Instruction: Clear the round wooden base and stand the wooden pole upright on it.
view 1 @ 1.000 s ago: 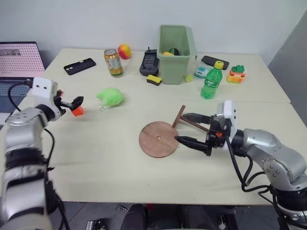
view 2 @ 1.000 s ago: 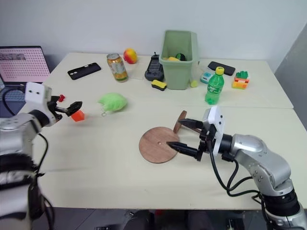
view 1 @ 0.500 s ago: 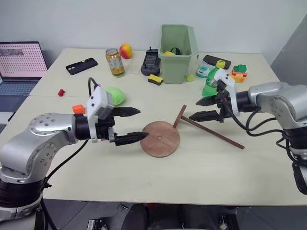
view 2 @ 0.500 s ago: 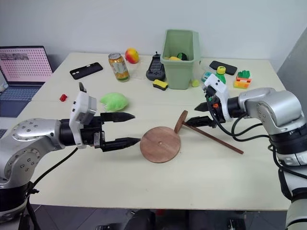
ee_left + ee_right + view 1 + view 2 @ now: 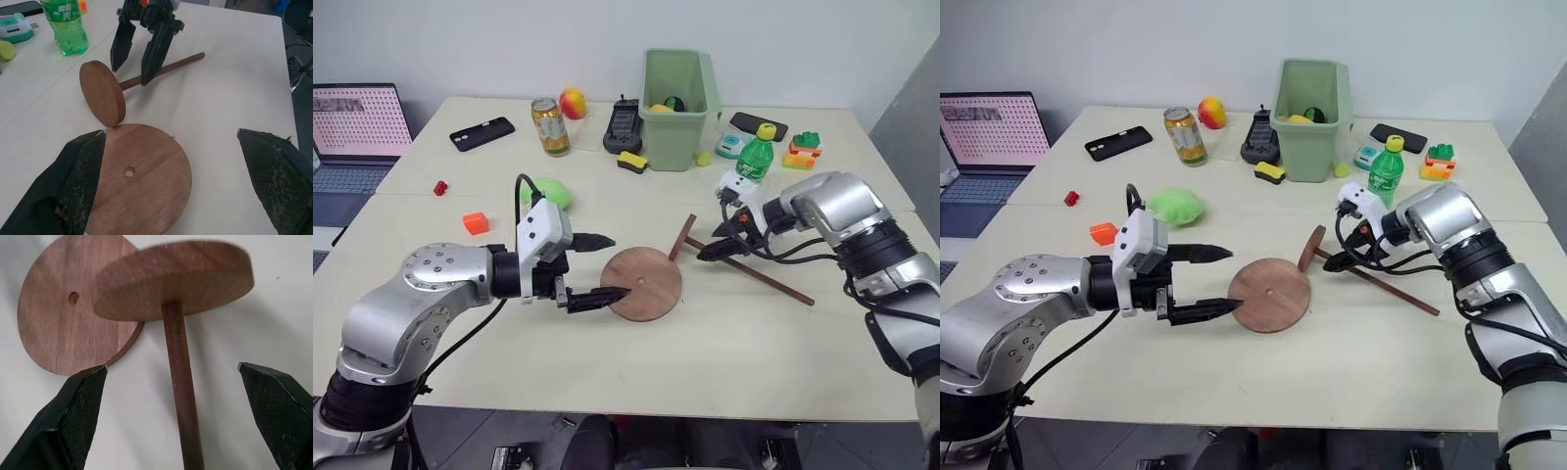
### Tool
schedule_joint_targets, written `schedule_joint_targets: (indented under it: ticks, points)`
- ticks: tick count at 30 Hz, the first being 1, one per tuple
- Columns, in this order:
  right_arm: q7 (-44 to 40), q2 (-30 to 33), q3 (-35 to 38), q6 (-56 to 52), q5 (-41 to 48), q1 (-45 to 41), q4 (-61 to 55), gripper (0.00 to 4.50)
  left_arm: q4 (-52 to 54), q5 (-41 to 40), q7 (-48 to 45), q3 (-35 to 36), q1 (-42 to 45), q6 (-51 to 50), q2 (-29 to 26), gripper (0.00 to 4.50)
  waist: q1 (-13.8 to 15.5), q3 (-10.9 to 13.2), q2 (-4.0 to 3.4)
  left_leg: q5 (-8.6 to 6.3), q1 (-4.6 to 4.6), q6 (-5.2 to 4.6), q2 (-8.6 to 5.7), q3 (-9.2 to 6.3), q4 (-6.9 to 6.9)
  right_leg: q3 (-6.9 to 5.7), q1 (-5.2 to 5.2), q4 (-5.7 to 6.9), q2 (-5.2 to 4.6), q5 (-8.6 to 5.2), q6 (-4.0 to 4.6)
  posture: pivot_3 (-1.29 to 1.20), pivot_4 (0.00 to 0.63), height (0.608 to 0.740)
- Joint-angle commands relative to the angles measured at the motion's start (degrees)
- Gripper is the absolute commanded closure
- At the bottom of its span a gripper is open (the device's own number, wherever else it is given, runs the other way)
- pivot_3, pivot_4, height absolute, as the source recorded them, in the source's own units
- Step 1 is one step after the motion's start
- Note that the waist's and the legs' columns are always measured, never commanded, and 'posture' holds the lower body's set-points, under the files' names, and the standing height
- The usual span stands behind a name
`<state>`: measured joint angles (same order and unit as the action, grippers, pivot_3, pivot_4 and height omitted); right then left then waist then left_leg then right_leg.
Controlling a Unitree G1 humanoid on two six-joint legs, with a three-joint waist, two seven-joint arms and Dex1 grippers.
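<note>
Lying flat near the middle of the pale table [image 5: 509, 362] is the round wooden base [image 5: 644, 283], a thin reddish-brown disc with a small centre hole and nothing resting on it. The wooden pole [image 5: 754, 273] lies on its side just to the right of the base, its end disc standing on edge right at the base's far-right rim; whether they touch cannot be told. The left gripper [image 5: 599, 266] reaches in from the left of the base, fingers spread wide and holding nothing, one fingertip over the base's near-left edge. The right gripper [image 5: 717, 245] hovers to the right of the base, fingers spread wide on either side of the pole's rod close behind its end disc, not closed on it.
</note>
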<state>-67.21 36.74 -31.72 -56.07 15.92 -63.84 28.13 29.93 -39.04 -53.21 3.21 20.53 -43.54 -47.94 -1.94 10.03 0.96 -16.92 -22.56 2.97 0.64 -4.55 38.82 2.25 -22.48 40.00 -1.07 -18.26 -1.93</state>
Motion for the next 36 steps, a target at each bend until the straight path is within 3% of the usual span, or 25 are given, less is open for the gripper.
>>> schedule_joint_targets:
  ticks: [1,7,10,21,25,31,36]
  points:
    - [-3.48,-1.63,-1.02,2.88,-3.63,-3.37,3.48,0.00,2.57,-1.09,1.03,0.81,-0.10,-0.38,0.01,0.05,-0.02,0.00,0.00,0.00,0.00,0.00,0.00,0.01,0.00,0.00,-0.01,0.00,0.00,0.00,0.00,0.00,0.150,0.740]
    - [-6.31,-4.96,-1.30,4.76,-7.32,-5.05,8.82,0.00,4.26,-2.47,2.92,1.56,-1.64,-1.83,0.08,0.05,-0.09,0.00,-0.01,0.01,-0.01,0.01,0.01,0.02,0.00,0.02,-0.07,0.02,-0.01,0.00,0.00,0.00,0.150,0.740]
    - [-7.59,-5.87,-1.15,5.16,-8.69,-5.18,10.48,0.51,4.94,-3.00,3.72,1.83,-2.06,-2.28,0.02,0.00,-0.08,0.01,-0.01,0.01,-0.02,0.02,0.02,0.00,-0.01,0.00,-0.08,0.03,-0.01,0.00,0.00,0.00,0.150,0.740]
    - [-10.82,-7.83,-0.27,6.34,-12.24,-5.73,14.46,3.41,6.48,-4.46,4.39,1.99,-2.35,-3.17,-0.94,0.00,-0.07,0.01,-0.02,0.01,-0.04,0.03,0.00,0.02,-0.01,0.02,-0.11,0.04,-0.03,0.00,0.00,0.00,0.150,0.740]
    - [-11.20,-8.18,0.44,6.41,-13.12,-5.72,15.43,4.25,6.99,-4.77,4.22,2.20,-2.96,-3.14,-1.37,0.00,-0.09,0.01,-0.02,0.01,-0.03,0.03,0.01,0.02,-0.01,0.02,-0.11,0.04,-0.03,0.00,0.00,0.00,0.150,0.740]
    - [-11.26,-7.85,4.78,3.04,-10.86,-7.20,13.57,4.26,6.55,-4.77,4.02,3.49,-3.17,-0.90,-0.08,0.00,-0.07,0.02,-0.03,0.02,-0.04,0.04,0.01,0.02,-0.01,0.02,-0.12,0.04,-0.03,0.00,0.00,0.00,0.150,0.740]
    - [-6.52,-8.53,21.61,-1.83,-0.58,-10.05,2.44,4.26,7.00,-9.24,7.47,10.36,-7.72,1.03,5.26,0.00,-0.14,0.04,-0.07,0.05,-0.19,0.10,0.02,0.06,0.01,0.05,-0.29,0.09,-0.07,0.01,0.00,0.00,0.150,0.740]
